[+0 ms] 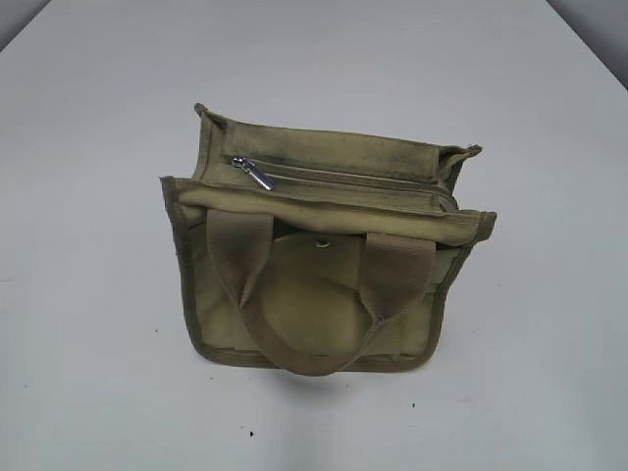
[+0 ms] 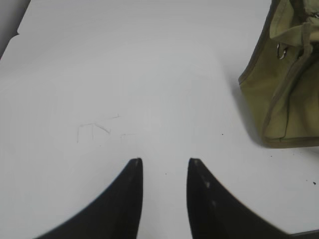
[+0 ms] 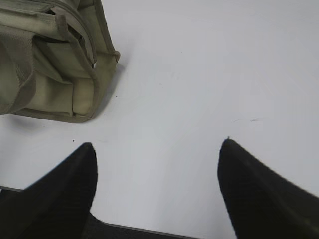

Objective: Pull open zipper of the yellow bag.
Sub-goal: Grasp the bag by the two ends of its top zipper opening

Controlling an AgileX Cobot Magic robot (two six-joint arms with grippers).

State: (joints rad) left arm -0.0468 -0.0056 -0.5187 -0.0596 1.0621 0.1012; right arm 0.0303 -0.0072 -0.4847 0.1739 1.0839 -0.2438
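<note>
The yellow bag (image 1: 329, 255) is sitting upright on the white tabletop (image 1: 88, 294), and neither hand is touching it. The left hand (image 2: 164, 162) is hovering well above bare tabletop with its two dark fingers (image 2: 127, 199) standing a little apart and nothing between them; from this hand the bag is lying ahead and off to the right, well apart from the fingertips, showing one end panel with darker olive trim. The right hand (image 3: 158, 149) is hanging with its fingers (image 3: 249, 184) spread wide and empty; from this hand the bag is lying ahead and to the left, its near bottom corner clear of the left fingertip. In the exterior view neither hand is showing. The zipper (image 1: 343, 182) is running straight along the top of the bag and is looking closed, with its small silver pull tab (image 1: 257, 173) lying at the end nearer the left hand. One webbing handle (image 1: 314, 314) is drooping down over the front pocket, where a small round snap button (image 1: 323, 241) is showing.
</note>
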